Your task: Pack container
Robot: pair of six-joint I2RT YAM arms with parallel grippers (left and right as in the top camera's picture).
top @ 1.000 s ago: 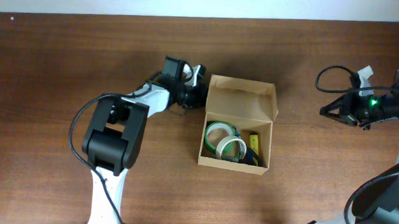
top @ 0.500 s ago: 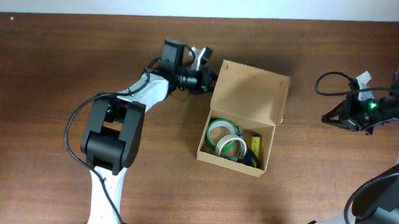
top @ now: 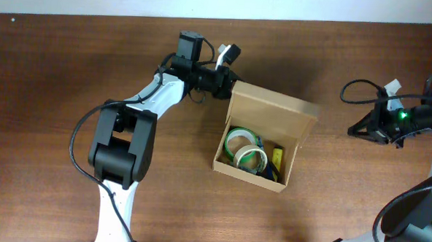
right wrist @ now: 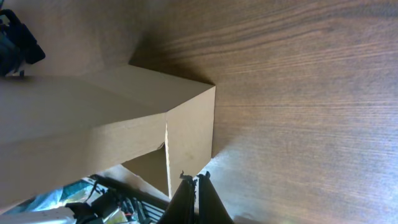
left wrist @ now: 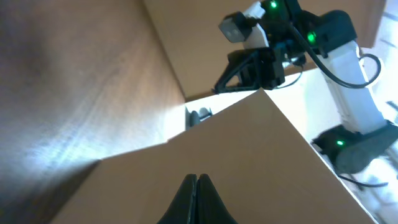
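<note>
Dark wooden table (top: 57, 70) under a fixed camera: a small tan cardboard container (top: 246, 173) sits near the middle, its hinged flap (top: 271, 112) raised and slanting over green-and-white tape rolls (top: 242, 153) and a yellow item (top: 276, 154). The left gripper (top: 230, 83) is clenched on nothing visible, its tips meeting the flap's far-left corner. The arm stretches from the near left and bends right at the wrist. The right gripper (top: 351, 127), likewise clenched and empty, hangs well apart at the right, pointing toward the box. With nothing bracing the light box, a push may skid or twist it, or the flap may slip off the closed tips and spring open.
</note>
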